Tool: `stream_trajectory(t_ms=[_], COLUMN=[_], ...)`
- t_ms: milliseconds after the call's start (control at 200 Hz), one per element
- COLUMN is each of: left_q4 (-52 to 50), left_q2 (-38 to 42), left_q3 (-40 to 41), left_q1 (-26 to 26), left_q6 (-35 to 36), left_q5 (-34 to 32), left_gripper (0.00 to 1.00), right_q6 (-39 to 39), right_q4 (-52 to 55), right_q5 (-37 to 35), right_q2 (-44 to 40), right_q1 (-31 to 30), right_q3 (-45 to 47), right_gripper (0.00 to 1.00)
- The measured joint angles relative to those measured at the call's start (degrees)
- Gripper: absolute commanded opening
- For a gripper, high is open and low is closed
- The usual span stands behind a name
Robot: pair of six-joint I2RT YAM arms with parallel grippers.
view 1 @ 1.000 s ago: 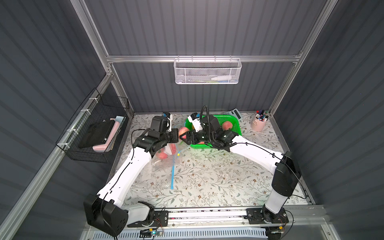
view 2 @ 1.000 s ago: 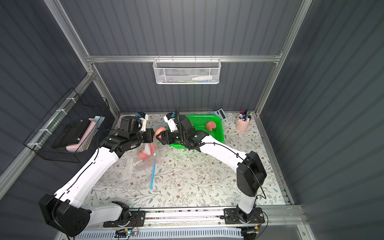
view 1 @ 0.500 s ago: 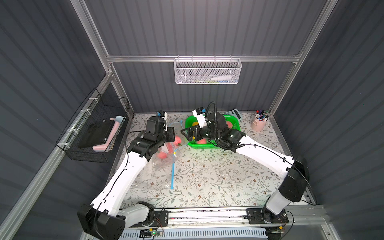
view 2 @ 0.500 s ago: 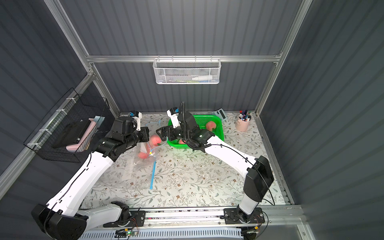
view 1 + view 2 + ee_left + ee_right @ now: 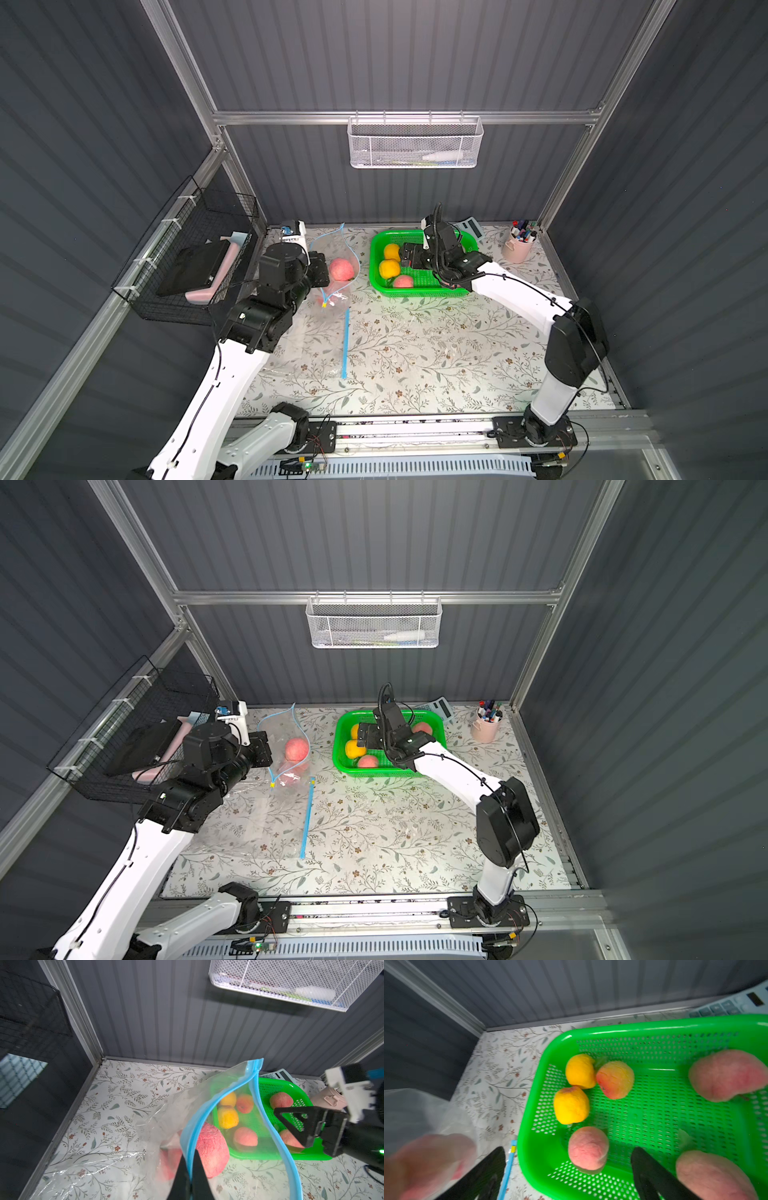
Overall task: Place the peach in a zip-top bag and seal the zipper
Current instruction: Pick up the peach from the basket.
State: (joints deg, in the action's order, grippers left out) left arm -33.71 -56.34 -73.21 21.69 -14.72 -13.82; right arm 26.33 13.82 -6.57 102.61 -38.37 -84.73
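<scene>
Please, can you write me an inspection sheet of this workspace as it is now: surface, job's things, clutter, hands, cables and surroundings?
Surface: floral tablecloth, flat; a second zip-top bag lies flat on it.
Job's things: peach inside the zip-top bag; mouth open, zipper not sealed.
Clutter: green basket holding pink and yellow peaches; pen cup; calculator.
Hands: left hand shut on the bag's blue zipper edge; right hand open, empty, over the green basket.
Cables: black cable along the right arm, clear of the fruit.
Surroundings: white mesh basket on the back wall; black wire basket on the side wall.
</scene>
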Motion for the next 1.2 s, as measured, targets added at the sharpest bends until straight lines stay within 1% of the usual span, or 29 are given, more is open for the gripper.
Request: stream_trajectory(t_ms=[125,215,305,475,640,760,976,1201], left_q4=[-0.20,-0.90,-1.46,-2.12,-1.99,-1.97,-1.90,-1.81], left_q2=[0.39,-0.90,-3.98,-10.75,-12.70,-12.70,-12.66,-12.66], left_q3=[-1.25,-1.33,-1.33,-0.96,0.76,1.07,1.40,1.40], left_q1=[0.00,0.00,0.00,0.00,0.00,0.00,0.00,0.00], left_q6=[0.83,0.90,0.81,-0.17,-1.14,-1.33,-1.33,-1.33], left_q5=[-0.76,0.09,2.54,8.28,12.61,14.03,15.04,15.45], left_gripper=[0.01,0.01,0.00,0.00,0.00,0.00,0.00,0.00], right_q6=[1.68,2.40,3.02,4.26,5.55,6.34,6.75,6.71], right_q4=[2.27,3.21,4.13,4.90,5.62,6.03,6.27,5.97], right_q5=[-1.09,-1.22,-1.01,-2.19,-2.43,-2.16,-0.57,1.29], right_q2=[5.11,9.22,13.62,21.40,27.80,29.86,31.63,33.20], right_q1=[1.81,2.93,3.96,5.40,6.38,6.67,6.78,7.21], right_q3=[-2.25,-5.25,-9.51,-17.55,-23.45,-24.13,-24.28,-27.43], right_gripper=[0.94,0.93,0.92,0.95,0.92,0.90,0.90,0.87])
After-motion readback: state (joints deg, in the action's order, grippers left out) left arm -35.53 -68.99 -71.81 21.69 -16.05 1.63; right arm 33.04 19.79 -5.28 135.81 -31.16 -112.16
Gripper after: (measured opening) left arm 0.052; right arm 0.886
